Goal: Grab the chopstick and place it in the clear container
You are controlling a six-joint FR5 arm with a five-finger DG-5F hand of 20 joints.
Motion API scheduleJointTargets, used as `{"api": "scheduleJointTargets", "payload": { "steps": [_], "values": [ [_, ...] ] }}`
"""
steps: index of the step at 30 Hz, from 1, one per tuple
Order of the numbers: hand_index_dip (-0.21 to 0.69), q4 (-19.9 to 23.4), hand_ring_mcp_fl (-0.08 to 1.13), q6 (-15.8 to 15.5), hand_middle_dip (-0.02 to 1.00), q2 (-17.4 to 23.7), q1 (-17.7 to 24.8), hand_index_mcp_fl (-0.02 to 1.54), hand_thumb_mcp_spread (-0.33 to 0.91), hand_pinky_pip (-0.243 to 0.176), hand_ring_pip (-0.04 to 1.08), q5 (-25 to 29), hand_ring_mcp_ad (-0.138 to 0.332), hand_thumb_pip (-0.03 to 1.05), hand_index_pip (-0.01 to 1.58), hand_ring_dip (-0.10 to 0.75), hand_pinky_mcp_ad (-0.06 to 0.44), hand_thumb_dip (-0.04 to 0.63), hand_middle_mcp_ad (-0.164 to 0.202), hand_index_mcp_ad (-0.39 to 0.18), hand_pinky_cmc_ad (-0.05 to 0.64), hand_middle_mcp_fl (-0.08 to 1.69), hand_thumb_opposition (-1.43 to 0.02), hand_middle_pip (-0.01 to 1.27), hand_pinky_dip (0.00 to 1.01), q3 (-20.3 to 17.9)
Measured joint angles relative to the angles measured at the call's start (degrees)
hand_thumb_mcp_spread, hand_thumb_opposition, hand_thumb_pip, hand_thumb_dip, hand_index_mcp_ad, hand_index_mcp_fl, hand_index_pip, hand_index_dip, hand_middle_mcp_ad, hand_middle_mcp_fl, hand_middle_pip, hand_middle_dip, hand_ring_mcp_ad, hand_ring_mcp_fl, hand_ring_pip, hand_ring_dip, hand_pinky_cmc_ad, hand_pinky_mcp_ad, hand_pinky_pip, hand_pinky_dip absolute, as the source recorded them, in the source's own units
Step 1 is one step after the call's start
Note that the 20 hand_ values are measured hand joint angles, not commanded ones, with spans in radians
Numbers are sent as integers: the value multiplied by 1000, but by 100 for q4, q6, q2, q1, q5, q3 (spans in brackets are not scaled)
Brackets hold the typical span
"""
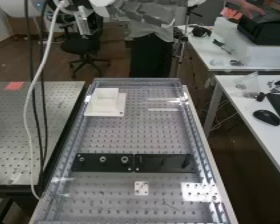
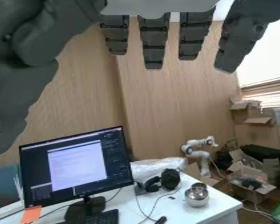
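In the wrist view, the dark grey hand [image 2: 154, 42] is open, its fingers hanging straight and spread, with nothing between them and the thumb. Behind it are a wall and a desk, not the bench top. On the bench in the high view, a pale thin strip [image 1: 162, 109] lies crosswise right of a white square holder [image 1: 105, 102]; I cannot tell whether it is the chopstick or a reflection. A large clear-walled tray or cover [image 1: 139, 80] spans the bench; whether this is the clear container, I cannot tell.
Black plates [image 1: 104, 161] with round fittings cross the bench's middle, with a small white plate [image 1: 141, 188] nearer. A cable [image 1: 28, 120] hangs at the left. Beyond the hand, a monitor [image 2: 77, 167] and metal pot [image 2: 197, 195] stand on a white desk [image 2: 220, 202].
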Motion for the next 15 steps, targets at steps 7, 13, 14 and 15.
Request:
{"api": "scheduleJointTargets", "payload": {
  "steps": [7, 13, 14, 15],
  "values": [
    [-14, 26, 3, -6, 70, -12, 31, 16, 38, -157, 84, 49, 175, 513, 72, -37, 314, -24, 93, -87, 398, 54, -724, 145, 236, 3],
    [-14, 42, 3, 9, 70, -24, 45, 16, 38, -157, 84, 46, 175, 513, 72, -37, 311, -24, 93, -87, 382, 54, -724, 147, 223, 1],
    [-14, 45, 3, 2, 70, -24, 46, 16, 38, -155, 84, 44, 175, 513, 72, -37, 311, -24, 93, -87, 382, 54, -724, 147, 223, -2],
    [-14, 51, 3, 0, 70, -25, 48, 16, 38, -155, 84, 25, 175, 513, 72, -33, 311, -24, 89, -87, 382, 51, -724, 147, 223, -4]
  ]
}}
